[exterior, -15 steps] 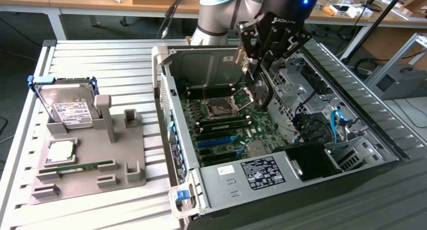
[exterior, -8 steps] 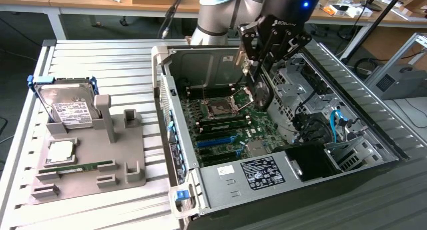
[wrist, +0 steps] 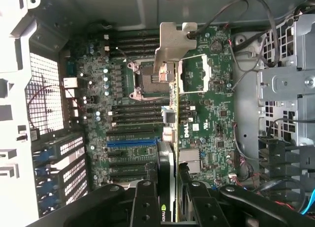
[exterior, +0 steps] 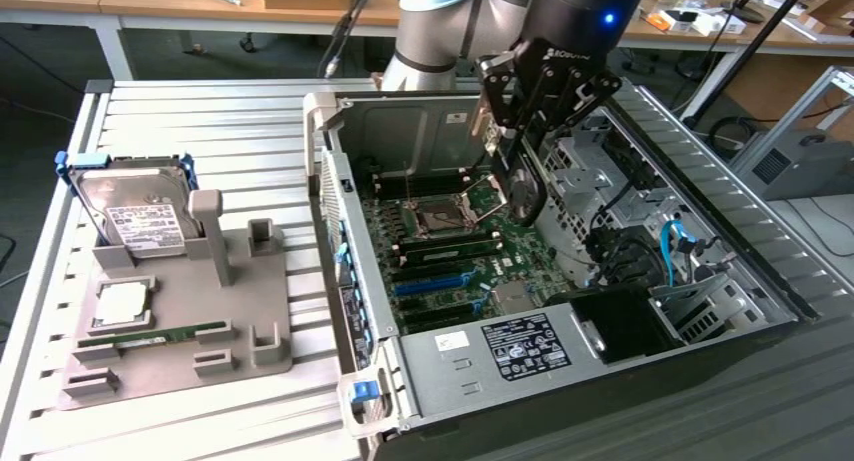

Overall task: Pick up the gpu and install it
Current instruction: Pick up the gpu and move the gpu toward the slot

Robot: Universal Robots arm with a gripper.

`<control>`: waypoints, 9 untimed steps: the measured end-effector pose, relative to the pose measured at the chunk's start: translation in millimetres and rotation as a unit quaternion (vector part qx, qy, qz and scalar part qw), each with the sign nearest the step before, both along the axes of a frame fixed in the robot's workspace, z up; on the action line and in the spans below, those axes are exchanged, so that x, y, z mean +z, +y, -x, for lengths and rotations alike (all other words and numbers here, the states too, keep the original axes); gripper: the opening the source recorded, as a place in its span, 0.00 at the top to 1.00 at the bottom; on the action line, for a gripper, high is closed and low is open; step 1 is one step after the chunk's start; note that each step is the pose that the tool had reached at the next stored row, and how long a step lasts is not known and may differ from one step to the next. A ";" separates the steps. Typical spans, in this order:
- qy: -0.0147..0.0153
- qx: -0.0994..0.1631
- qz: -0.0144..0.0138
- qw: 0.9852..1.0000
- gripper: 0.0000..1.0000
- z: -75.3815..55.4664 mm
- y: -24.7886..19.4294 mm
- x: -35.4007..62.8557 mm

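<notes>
My gripper (exterior: 518,131) is shut on the gpu (exterior: 519,186), a thin dark card that hangs edge-down inside the open computer case (exterior: 534,346). The card is above the motherboard (exterior: 454,251), over the processor socket area. In the wrist view the gpu (wrist: 166,153) runs edge-on away from the gripper (wrist: 167,190), and its silver bracket (wrist: 172,45) is at the far end. The black fingers (wrist: 142,202) clamp the card from both sides. The blue expansion slots (wrist: 130,143) lie on the board beside the card's line, apart from it.
A grey fixture tray (exterior: 187,326) at the exterior view's left holds a silver hard drive (exterior: 134,216) and a green memory stick (exterior: 160,336). Inside the case, a metal drive cage (exterior: 601,171) and blue cables (exterior: 674,246) crowd the exterior view's right side. Memory slots (wrist: 133,116) flank the socket.
</notes>
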State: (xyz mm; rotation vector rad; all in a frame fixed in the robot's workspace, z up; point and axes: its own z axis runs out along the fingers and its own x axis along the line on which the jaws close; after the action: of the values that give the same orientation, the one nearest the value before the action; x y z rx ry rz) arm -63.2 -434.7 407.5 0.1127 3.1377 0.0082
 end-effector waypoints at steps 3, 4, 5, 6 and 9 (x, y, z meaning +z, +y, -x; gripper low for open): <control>0.000 0.000 0.001 1.000 0.73 -0.5 0.0 -2.1; 0.000 0.000 0.001 1.000 0.73 -0.6 0.0 -2.7; 0.000 0.000 0.001 1.000 0.73 -0.7 0.0 -3.3; 0.000 0.000 0.002 1.000 0.73 -0.9 0.0 -3.8; 0.000 0.000 0.002 1.000 0.73 -1.4 0.0 -5.9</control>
State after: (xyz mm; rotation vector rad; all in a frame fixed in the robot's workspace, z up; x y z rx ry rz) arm -61.8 -434.7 401.6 0.1127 3.1376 0.0020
